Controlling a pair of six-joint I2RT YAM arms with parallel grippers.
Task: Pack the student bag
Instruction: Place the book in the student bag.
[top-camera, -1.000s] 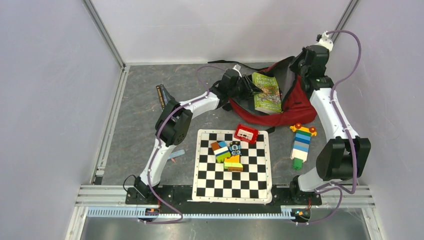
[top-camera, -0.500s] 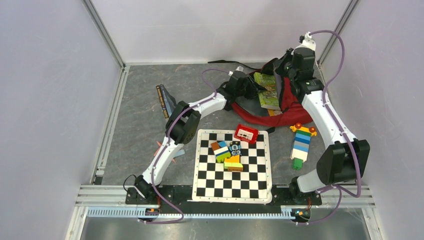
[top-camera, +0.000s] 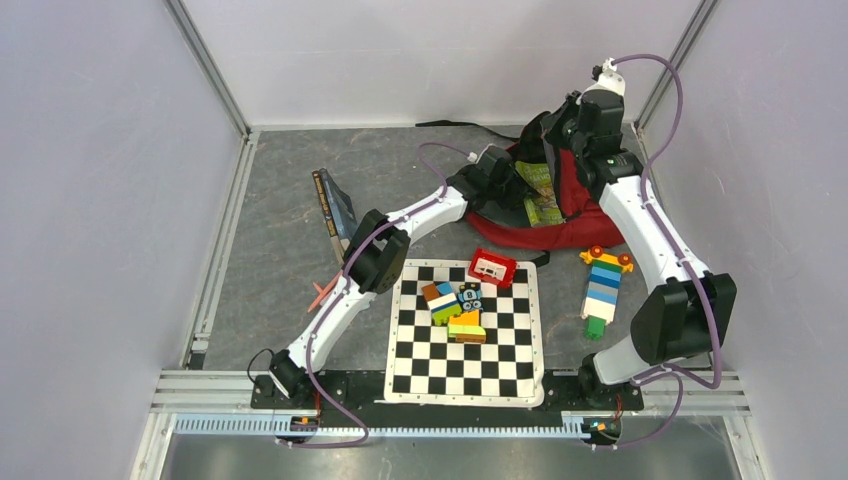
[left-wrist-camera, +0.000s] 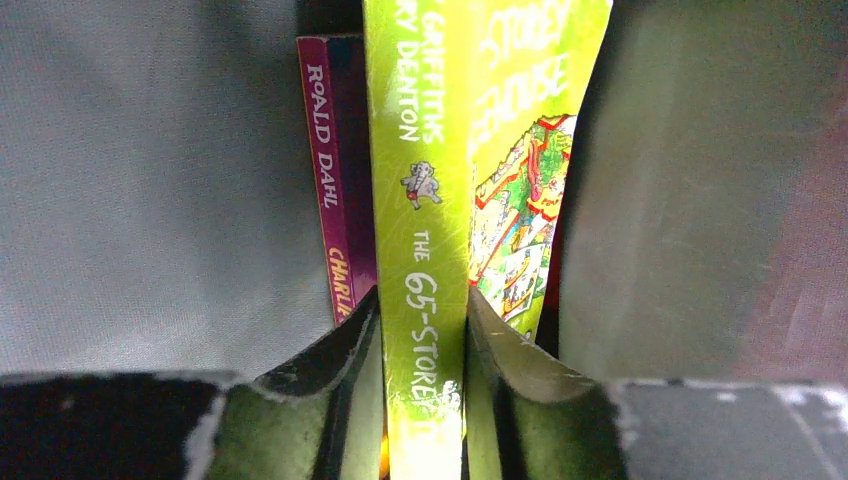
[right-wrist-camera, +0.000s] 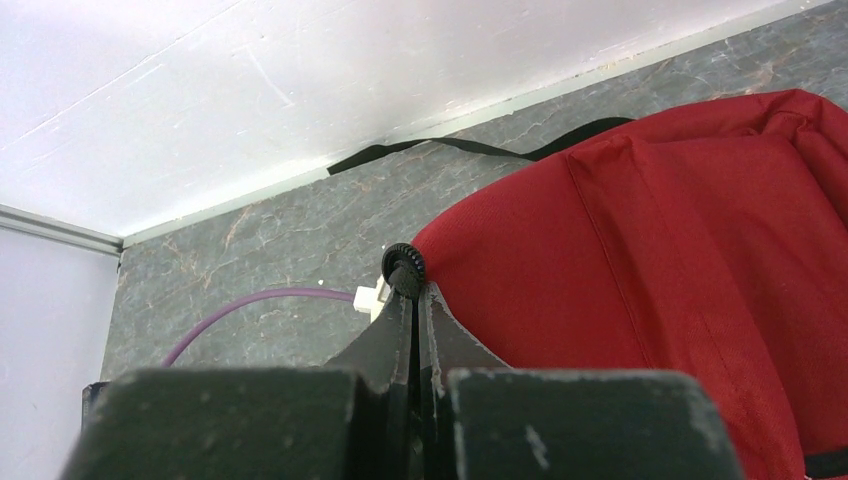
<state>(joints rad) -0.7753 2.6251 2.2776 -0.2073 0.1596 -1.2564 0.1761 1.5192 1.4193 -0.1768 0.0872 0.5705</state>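
The student bag (top-camera: 585, 222) lies at the far right of the tabletop (top-camera: 280, 220), well behind the checkered mat (top-camera: 500, 370). Its mouth is raised and faces the left arm.

The right gripper (right-wrist-camera: 413, 292) is at the bag's upper rim. Its jaws are closed on the edge of the red fabric.

The left gripper (left-wrist-camera: 420, 312) reaches into the mouth. Its jaws clamp the spine of a green book (left-wrist-camera: 425, 170), which stands upright against the grey lining (left-wrist-camera: 130, 180). A purple book (left-wrist-camera: 335, 170) stands just beside it.

Near the bag, note a small red toy box (top-camera: 492, 267) on the mat's far edge and loose coloured blocks (top-camera: 455, 308) at mid-mat. A striped block tower (top-camera: 603, 285) lies right of the mat. A dark book (top-camera: 333, 200) lies well apart at the left.
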